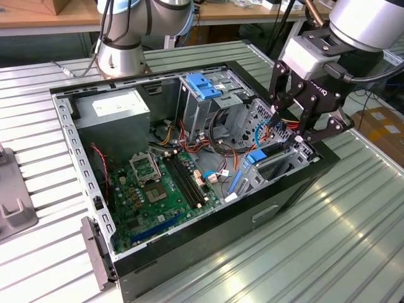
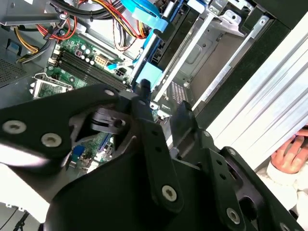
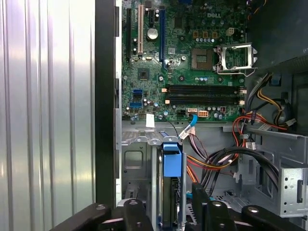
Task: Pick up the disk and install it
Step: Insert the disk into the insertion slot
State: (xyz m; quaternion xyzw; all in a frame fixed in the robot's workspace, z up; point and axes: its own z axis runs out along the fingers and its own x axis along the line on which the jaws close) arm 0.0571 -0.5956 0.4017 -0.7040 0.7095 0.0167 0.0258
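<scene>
Across the ribbed metal table (image 1: 353,208) you have the open computer case (image 1: 208,243) lying on its side, with the motherboard (image 1: 158,196) on its floor. The gripper (image 1: 292,126) hangs over the drive bay at the end of the case toward the exterior view's right.

The disk (image 3: 169,202) stands on edge in that bay, close to the case wall, with its blue end tab (image 3: 172,161) pointing toward the motherboard. In the first wrist view the fingers (image 3: 136,211) sit one on each side of the disk with a gap showing at both. I read the pincer as spread and gripping nothing. Whether the disk is fully seated in its slot I cannot tell.

Watch three things:
- **Cables:** The bundle of orange, red and black cables (image 3: 216,161) lies just beside the bay on one flank, and a finger travelling down that side could snag or pinch a wire.
- **Bay rail:** If the pincer comes down off-centre, one finger may strike the metal bay rail, or tilt the disk so it jams.
- **Hand:** A person's hand (image 2: 291,154) rests near the table edge in the second wrist view, so keep it away from the arm.
</scene>
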